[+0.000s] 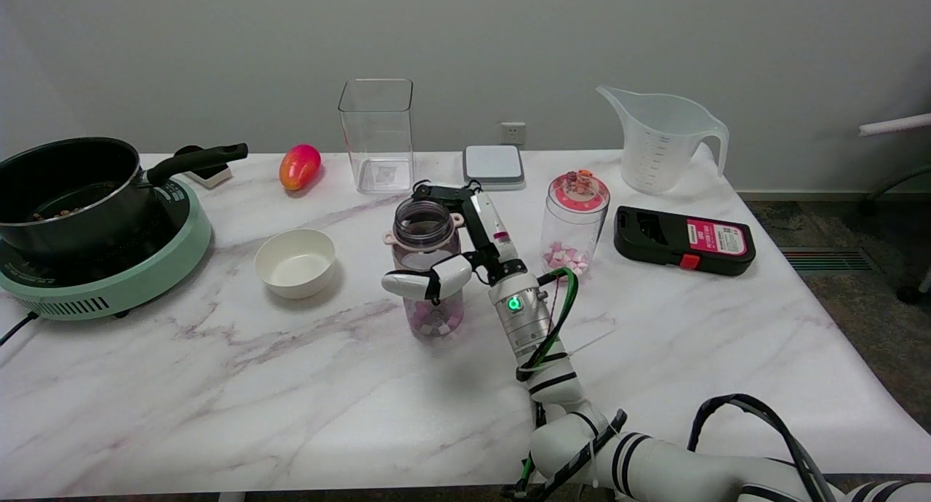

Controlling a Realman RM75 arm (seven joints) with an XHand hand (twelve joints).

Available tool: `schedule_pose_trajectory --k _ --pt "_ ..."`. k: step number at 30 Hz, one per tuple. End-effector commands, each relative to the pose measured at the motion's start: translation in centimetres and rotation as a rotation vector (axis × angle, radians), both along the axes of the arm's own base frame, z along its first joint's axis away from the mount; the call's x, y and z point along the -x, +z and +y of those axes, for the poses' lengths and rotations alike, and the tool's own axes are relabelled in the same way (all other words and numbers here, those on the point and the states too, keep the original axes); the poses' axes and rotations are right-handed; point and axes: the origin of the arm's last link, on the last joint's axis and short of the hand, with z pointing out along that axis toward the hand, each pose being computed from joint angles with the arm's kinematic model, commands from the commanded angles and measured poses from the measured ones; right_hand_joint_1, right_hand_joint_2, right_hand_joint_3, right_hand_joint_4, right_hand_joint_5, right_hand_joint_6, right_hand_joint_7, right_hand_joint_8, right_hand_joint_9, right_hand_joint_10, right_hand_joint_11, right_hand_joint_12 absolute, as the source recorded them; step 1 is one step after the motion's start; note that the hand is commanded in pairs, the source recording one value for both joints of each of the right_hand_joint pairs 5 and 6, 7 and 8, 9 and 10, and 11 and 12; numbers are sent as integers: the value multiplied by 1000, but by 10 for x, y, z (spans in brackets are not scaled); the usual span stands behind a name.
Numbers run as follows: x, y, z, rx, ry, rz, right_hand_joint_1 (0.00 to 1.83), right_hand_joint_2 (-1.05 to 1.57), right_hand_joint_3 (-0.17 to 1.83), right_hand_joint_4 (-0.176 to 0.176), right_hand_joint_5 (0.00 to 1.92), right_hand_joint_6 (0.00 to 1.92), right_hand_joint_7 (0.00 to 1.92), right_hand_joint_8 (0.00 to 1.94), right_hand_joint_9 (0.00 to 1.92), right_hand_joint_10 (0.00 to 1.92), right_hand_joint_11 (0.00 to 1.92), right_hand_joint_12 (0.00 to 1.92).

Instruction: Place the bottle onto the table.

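The bottle (429, 269) is a clear, open-mouthed jar with a pale pink collar and pink and white pieces at its bottom. It stands upright near the middle of the marble table (218, 385). My right hand (458, 251) grips it from the right side, the thumb wrapped across its front and the dark fingers curled behind its neck. Whether its base touches the table I cannot tell.
A white bowl (294, 262) lies left of the bottle, a lidded clear jar (573, 222) to its right. Behind stand a tall clear container (376, 134), a small scale (494, 164), a measuring jug (662, 138) and a mango (299, 166). A pot on a green cooker (87, 218) fills the left.
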Motion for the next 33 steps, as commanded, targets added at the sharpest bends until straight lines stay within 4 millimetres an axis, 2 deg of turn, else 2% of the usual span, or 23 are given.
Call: schedule_pose_trajectory --k 1,7,12,13,15,16,23,33 --pt "5 2 5 -6 -6 -4 1230 707 814 0 1134 1134 1534 1534 1481 1481 1311 1311" --pt "5 2 7 -6 -6 2 1248 520 861 0 1012 1012 1472 1472 1401 1401 1254 1254" --pt "5 4 8 -6 -3 6 1292 183 923 0 764 764 1197 1197 1041 1041 1070 1070" --pt "6 4 9 -5 -2 7 1294 161 937 0 755 755 1187 1187 1020 1020 1056 1056" --pt "6 5 10 -3 -2 9 1305 26 1035 0 711 711 1127 1127 902 902 984 984" --pt "7 5 10 -4 -2 9 1309 -180 1153 0 641 641 1023 1023 763 763 881 881" --pt "7 6 13 -5 0 7 1282 -324 1110 0 515 515 867 867 697 697 822 822" --pt "3 13 13 -17 2 14 1278 -344 1126 0 488 488 822 822 671 671 796 796"
